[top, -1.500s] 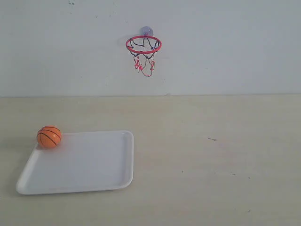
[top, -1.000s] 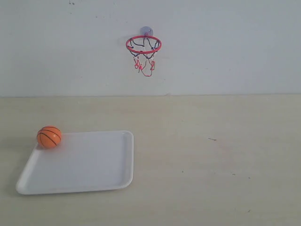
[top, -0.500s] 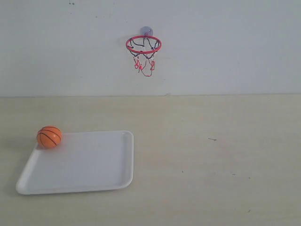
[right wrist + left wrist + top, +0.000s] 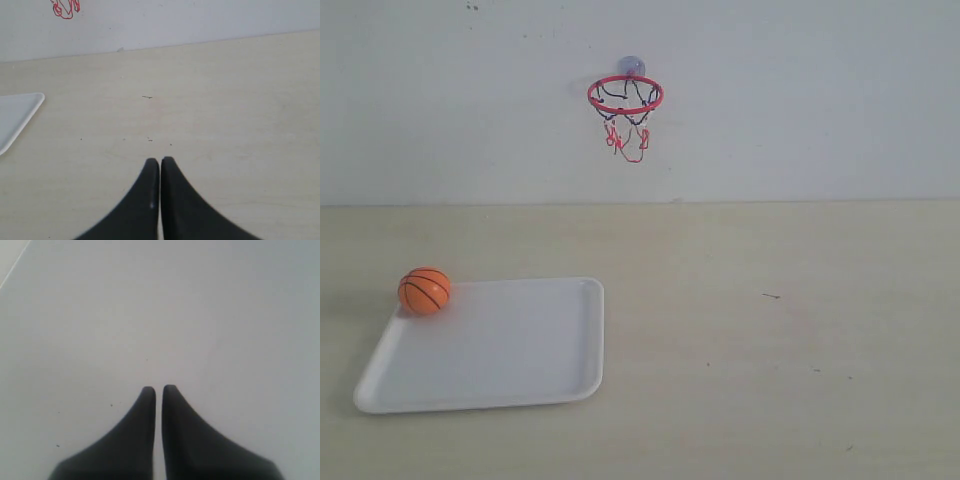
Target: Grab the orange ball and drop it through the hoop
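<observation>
Exterior view: small orange black-seamed mini basketball (image 4: 425,291) sits on white plastic tray (image 4: 520,370), far left corner. Probably light, rolly, so pinch across widest middle. Left gripper (image 4: 158,388), right gripper (image 4: 160,160) both clenched, empty.

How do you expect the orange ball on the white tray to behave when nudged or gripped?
Round, the orange ball would probably roll at a nudge. It sits in a corner of the white tray, whose rim may check it. It looks small, so likely light.
</observation>
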